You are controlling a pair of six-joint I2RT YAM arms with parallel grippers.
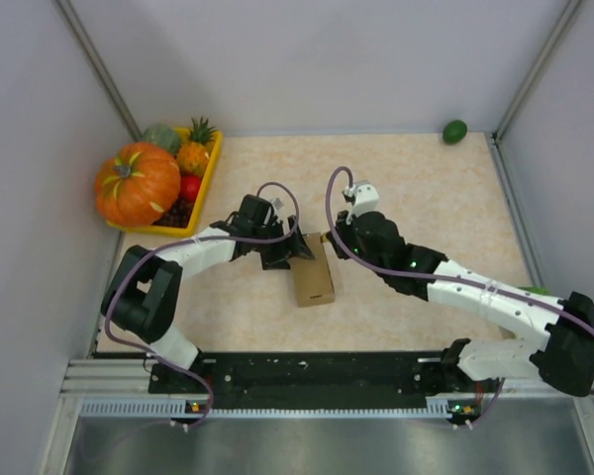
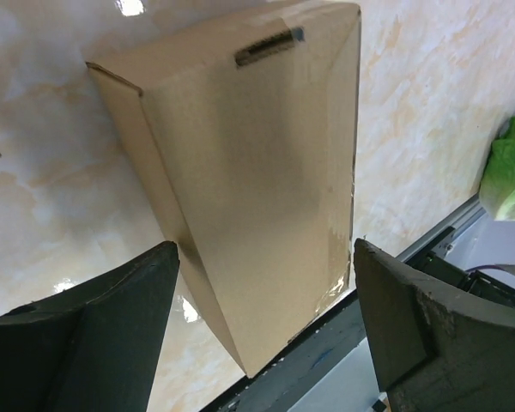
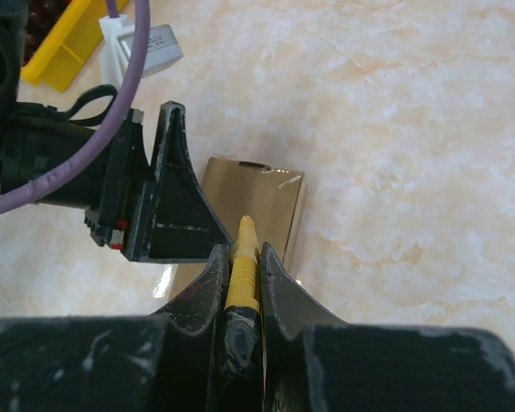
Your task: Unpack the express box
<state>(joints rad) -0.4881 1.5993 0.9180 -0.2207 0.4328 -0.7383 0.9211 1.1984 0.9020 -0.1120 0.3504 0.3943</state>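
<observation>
The brown box (image 1: pixel 313 277) lies mid-table (image 1: pixel 426 198); it is probably light, stiff and tape-slick. The left gripper (image 2: pixel 266 283), jaws spread, does not yet straddle its long sides, the sensible hold. The right gripper (image 3: pixel 242 266) pinches a yellow knife (image 3: pixel 245 236).

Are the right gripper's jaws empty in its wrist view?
No: the right gripper holds a yellow utility knife clamped between its jaws.

Matt cardboard, glossy surface
The express box (image 2: pixel 257 172) is smooth matt brown cardboard with glossy clear tape; the counter (image 2: pixel 429 86) glossy marbled beige; the jaws scuffed matt black plastic; the utility knife (image 3: pixel 243 257) yellow plastic.
</observation>
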